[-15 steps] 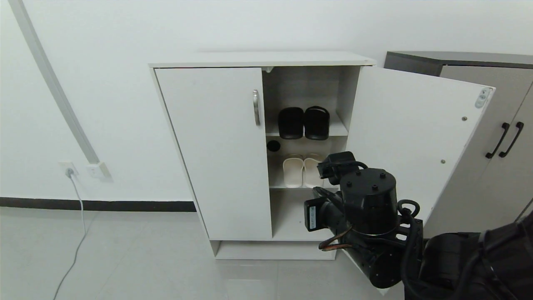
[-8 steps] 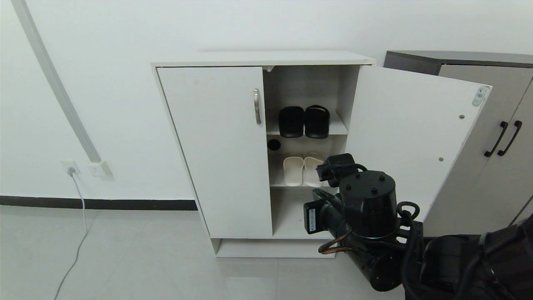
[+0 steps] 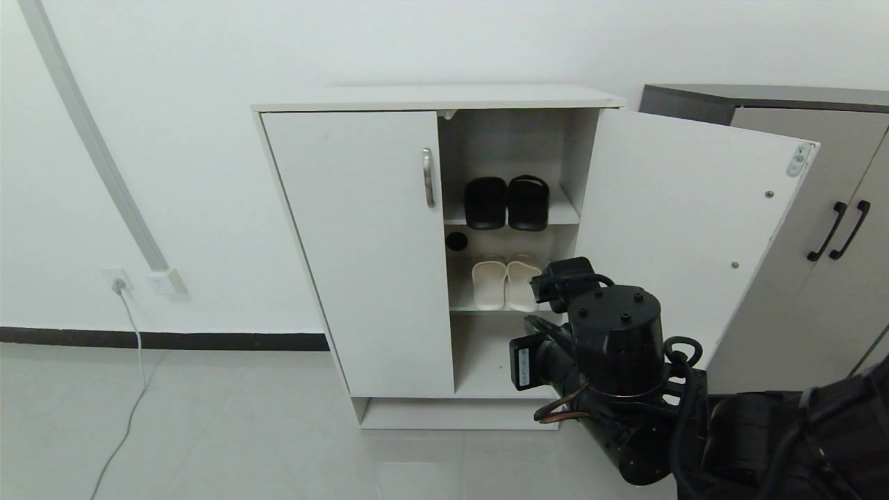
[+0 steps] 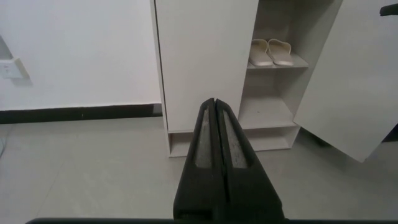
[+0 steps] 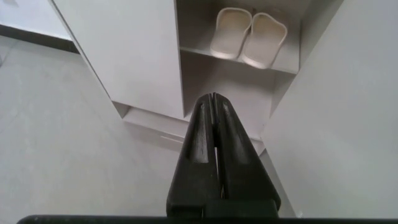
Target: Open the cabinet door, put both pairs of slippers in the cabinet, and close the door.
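The right claw (image 5: pixel 213 102) is clenched on nothing, pointing at the open half of the cabinet (image 3: pixel 437 97), with the white slippers (image 5: pixel 249 31) side by side on the middle shelf beyond its tips and the open door (image 3: pixel 680 222) just beside it. The left claw (image 4: pixel 214 106) is also clenched and empty, out over the floor (image 4: pixel 93 168) and facing the shut door (image 4: pixel 205 56). The black slippers (image 3: pixel 507 203) sit on the shelf above the white pair.

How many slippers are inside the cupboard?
4. Two black slippers sit side by side on the upper shelf, two white slippers on the shelf below. The closed left door could hide more.
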`<state>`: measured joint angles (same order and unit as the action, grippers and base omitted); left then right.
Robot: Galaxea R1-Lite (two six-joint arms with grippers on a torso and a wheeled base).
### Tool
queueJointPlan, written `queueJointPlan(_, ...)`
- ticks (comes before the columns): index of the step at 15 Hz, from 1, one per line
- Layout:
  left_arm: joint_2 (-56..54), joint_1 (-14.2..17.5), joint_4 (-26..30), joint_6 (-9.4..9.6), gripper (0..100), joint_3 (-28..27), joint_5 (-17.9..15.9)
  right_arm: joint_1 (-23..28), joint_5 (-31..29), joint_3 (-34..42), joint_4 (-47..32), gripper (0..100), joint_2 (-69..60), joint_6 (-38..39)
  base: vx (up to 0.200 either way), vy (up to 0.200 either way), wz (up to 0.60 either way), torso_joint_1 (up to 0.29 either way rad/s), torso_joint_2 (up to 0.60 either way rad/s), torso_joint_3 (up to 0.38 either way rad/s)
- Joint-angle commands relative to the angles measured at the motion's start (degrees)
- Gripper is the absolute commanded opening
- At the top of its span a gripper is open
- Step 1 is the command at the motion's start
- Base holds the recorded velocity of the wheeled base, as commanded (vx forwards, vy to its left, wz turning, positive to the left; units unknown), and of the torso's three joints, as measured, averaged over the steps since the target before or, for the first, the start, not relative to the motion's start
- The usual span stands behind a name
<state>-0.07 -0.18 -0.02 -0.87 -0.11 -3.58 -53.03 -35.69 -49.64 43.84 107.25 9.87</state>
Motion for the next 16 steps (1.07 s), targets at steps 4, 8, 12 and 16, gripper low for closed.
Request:
queueJointPlan(4,0.1,0.0,-0.1,-0.01,0,0.0,0.0,-0.1,-0.1,0.1,0.0,0,0.1,-0.8,0.000,0.000,0.00,0.003,-0.04,-0.038)
queueJointPlan(8,0.1,0.0,0.0,-0.01,0,0.0,0.0,0.0,-0.1,0.1,0.0,0,0.1,-0.8,0.000,0.000,0.00,0.036,-0.32,-0.321)
queueJointPlan(12,0.1,0.0,-0.1,-0.01,0,-0.1,0.0,0.0,-0.3,0.1,0.0,0,0.1,-0.8,0.000,0.000,0.00,0.080,-0.46,-0.354)
queueJointPlan(16,0.1,0.0,-0.1,-0.01,0,0.0,0.0,0.0,-0.3,0.1,0.0,0,0.1,-0.8,0.000,0.000,0.00,0.127,-0.46,-0.338)
